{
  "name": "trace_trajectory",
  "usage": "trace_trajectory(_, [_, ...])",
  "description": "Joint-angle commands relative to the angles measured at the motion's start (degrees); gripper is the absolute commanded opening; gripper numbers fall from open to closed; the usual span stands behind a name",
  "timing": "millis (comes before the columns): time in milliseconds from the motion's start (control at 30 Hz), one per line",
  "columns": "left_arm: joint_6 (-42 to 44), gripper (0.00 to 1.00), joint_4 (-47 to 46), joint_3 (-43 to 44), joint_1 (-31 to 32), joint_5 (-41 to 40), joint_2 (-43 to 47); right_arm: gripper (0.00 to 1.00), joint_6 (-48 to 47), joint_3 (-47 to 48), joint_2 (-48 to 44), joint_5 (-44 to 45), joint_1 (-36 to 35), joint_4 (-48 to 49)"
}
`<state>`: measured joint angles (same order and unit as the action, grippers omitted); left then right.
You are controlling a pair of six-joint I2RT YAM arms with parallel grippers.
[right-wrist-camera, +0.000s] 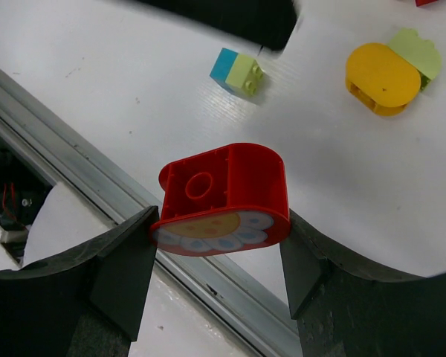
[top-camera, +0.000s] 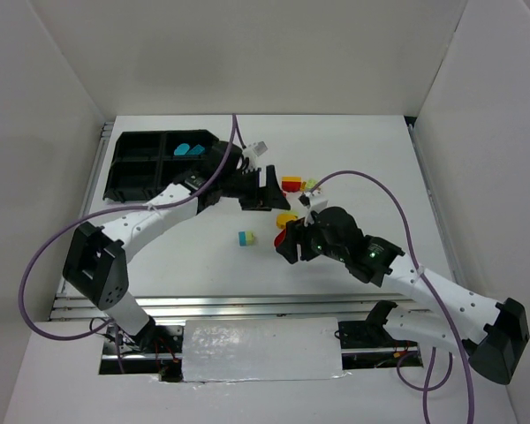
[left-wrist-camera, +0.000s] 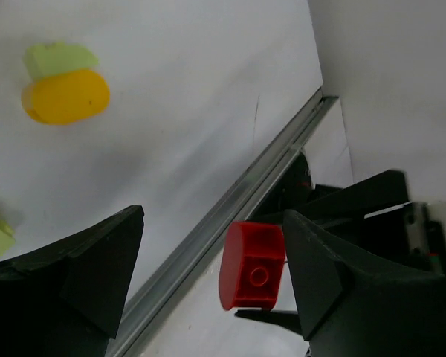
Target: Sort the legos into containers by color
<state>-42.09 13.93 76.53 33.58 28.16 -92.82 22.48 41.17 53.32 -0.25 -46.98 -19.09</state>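
1. The left arm [top-camera: 150, 221] reaches far toward mid-table. The right arm [top-camera: 424, 283] bends in from the near right.
2. The left gripper [left-wrist-camera: 212, 223] is spread wide and holds nothing. The right gripper [right-wrist-camera: 219, 223] is clamped on one red brick [right-wrist-camera: 223, 193], which is held above the table centre.
3. Two teal pieces [top-camera: 188, 149] lie in the tray [top-camera: 124, 168]. Six bricks lie loose: yellow [top-camera: 287, 218], red, red-yellow [top-camera: 291, 184], two lime [top-camera: 311, 185], teal-lime [top-camera: 246, 238].

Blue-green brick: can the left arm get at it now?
Probably yes. The left gripper is open and empty; the blue-green brick lies alone on the table nearby. The right gripper, holding the red brick, is beside it, not over it.
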Motion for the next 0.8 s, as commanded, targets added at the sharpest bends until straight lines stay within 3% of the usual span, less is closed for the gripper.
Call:
trace_trajectory(0, [-1.67,0.87,-0.56,-4.44,-0.63,5.49,4.22,0.11,-0.24,3.83,-0.59,4.29,-1.18,-0.07])
trace_trajectory(167, [-1.95,0.87,-0.4,-5.87,2.18,5.24,5.72,0.11,0.37,4.1,-0.76,6.93,-2.85,-0.42])
trace_trajectory(400, [-7.83,0.85,-10.85,-12.54,3.68,10.16,8.17,0.11,1.34,4.19,0.29,6.85,-2.85,-1.03])
trace_trajectory(767, [-8.54,0.79,-13.31,-14.3,6.23,10.24,8.27,0.11,1.34,5.76,-0.24,5.97,-3.12,0.2])
